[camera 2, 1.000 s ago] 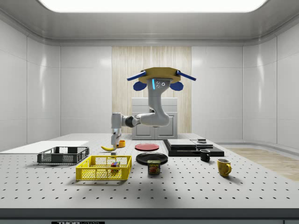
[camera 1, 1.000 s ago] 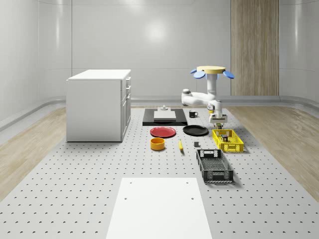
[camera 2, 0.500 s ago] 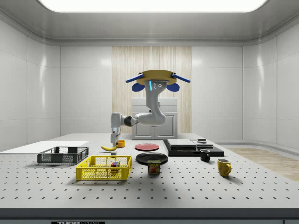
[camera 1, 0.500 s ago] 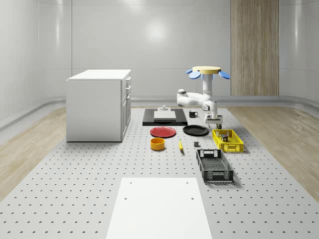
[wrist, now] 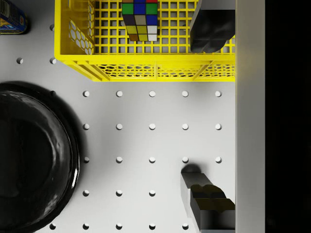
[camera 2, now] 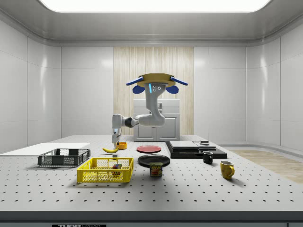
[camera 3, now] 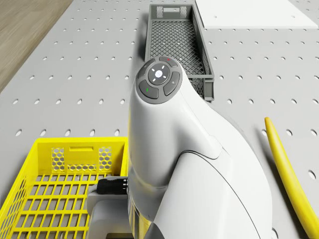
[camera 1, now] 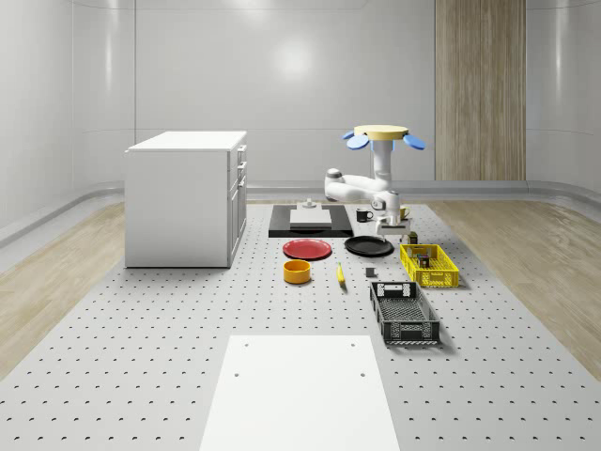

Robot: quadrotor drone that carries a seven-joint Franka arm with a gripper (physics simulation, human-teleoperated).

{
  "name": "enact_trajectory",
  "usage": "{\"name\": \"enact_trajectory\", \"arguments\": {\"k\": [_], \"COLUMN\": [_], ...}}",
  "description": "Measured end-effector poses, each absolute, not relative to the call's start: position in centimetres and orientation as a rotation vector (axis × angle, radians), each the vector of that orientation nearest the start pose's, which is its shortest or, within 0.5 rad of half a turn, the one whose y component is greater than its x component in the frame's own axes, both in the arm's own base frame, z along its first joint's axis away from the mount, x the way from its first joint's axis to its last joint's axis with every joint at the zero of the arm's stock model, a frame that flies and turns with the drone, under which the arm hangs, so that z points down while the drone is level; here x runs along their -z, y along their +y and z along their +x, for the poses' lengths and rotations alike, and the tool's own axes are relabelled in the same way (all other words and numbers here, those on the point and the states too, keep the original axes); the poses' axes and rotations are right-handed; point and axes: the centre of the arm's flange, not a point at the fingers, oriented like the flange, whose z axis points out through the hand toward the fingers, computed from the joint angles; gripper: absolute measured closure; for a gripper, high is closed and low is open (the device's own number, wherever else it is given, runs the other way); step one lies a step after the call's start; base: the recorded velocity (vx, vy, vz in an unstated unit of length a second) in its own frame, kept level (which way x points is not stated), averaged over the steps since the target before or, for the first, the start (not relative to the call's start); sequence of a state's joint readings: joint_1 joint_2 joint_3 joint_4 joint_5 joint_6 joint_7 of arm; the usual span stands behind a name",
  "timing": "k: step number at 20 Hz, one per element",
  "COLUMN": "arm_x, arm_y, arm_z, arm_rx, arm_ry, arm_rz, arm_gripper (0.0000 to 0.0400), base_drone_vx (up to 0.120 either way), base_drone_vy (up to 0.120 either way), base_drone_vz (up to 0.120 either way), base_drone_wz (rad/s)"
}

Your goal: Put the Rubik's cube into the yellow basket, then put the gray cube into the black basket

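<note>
Two fingers (wrist: 210, 29) of the tool (wrist: 206, 119) stand wide apart and hold nothing, just beside the yellow basket (wrist: 146, 68), over bare bench (wrist: 146, 141) between that basket and a black plate (wrist: 29, 160). Inside the yellow basket lies the Rubik's cube (wrist: 140, 20). Above, the drone (camera 1: 377, 137) hovers near the yellow basket.

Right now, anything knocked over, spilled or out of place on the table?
Nothing stands out. The Rubik's cube sits flat inside the yellow basket, the black basket is upright, and the open gripper hangs empty over bare table beside the black plate.
</note>
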State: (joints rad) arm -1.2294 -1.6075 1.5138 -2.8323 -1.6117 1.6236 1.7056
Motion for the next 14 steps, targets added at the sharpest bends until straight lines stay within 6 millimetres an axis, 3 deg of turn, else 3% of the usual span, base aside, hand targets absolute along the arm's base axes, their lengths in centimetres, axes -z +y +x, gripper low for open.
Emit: {"name": "enact_trajectory", "arguments": {"k": [2, 6, 11, 14], "arm_x": [-45.67, -45.67, -45.67, -45.67], "arm_y": [0.00, 0.00, 0.00, 0.00], "arm_z": [32.27, 32.27, 32.27, 32.27], "arm_rx": [-0.786, -0.786, -0.786, -0.786], "arm_ry": [-0.002, -0.002, -0.002, -0.002], "arm_rz": [0.001, 0.001, 0.001, 0.001], "arm_gripper": [0.0000, 0.0000, 0.0000, 0.0000], "base_drone_vx": [0.020, 0.120, 0.000, 0.000], "base_drone_vy": [-0.120, -0.120, -0.120, -0.120], "base_drone_vz": [0.000, 0.000, 0.000, -0.107], "base_drone_wz": [0.000, 0.000, 0.000, 0.000]}}
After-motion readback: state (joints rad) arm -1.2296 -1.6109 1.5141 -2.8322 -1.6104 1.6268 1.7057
